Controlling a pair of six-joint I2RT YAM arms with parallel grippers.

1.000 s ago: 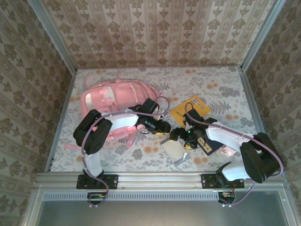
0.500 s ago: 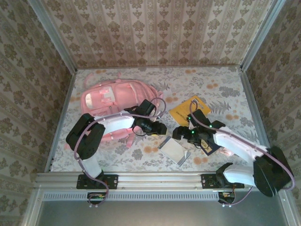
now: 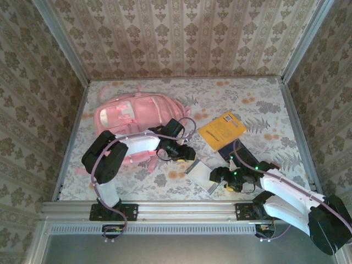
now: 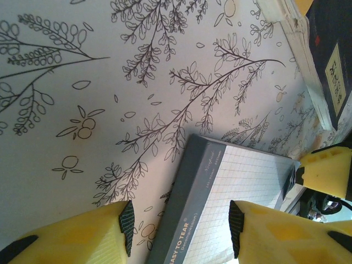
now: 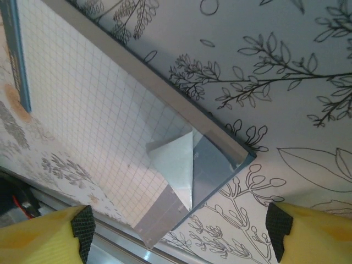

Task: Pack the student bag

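Top external: student bag [image 3: 129, 118] lies left of left gripper [image 3: 191, 155], apart.

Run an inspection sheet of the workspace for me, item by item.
Surface: floral-patterned table, no spills seen.
Job's things: student bag lies flat at rear left; cannot tell if it is open.
Clutter: grid notepad at front centre; yellow book behind it; dark booklet against the book's near edge.
Grippers: left gripper, jaws open, above one edge of the notepad; right gripper, jaws open, above the corner with a folded sheet.
Cables: purple cable looped along each arm; no snag seen.
Surroundings: wallpapered walls; metal rail at the near edge.
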